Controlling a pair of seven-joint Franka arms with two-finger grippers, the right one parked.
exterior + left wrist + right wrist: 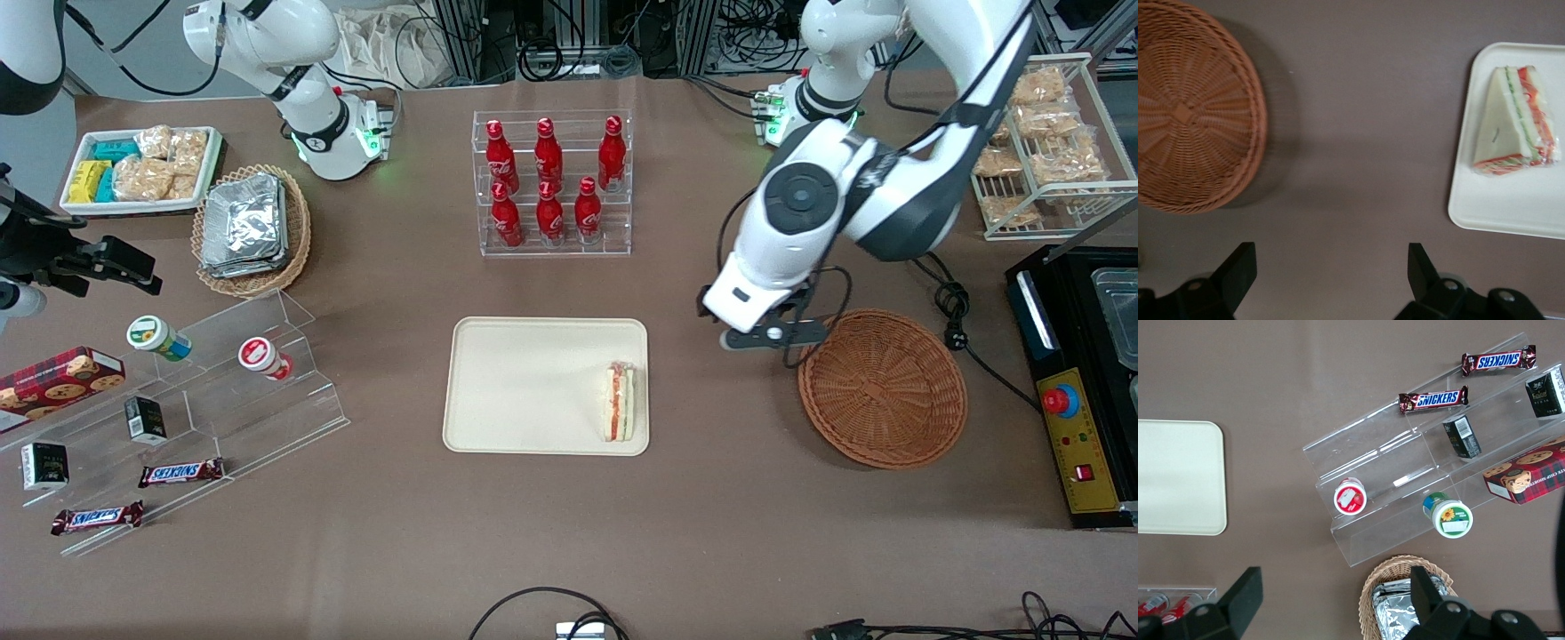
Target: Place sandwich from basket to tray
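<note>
My gripper hangs over bare table between the basket and the tray, fingers spread wide, holding nothing. The sandwich lies on the tray, at its edge nearest the basket. My wrist view shows the wrap and layered filling; the front view hides my fingers under the arm.

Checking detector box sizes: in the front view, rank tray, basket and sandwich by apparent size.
1. Tray, largest.
2. Basket, smaller, empty.
3. Sandwich, smallest, lying on the tray.
The gripper is open, above the table between tray and basket.
</note>
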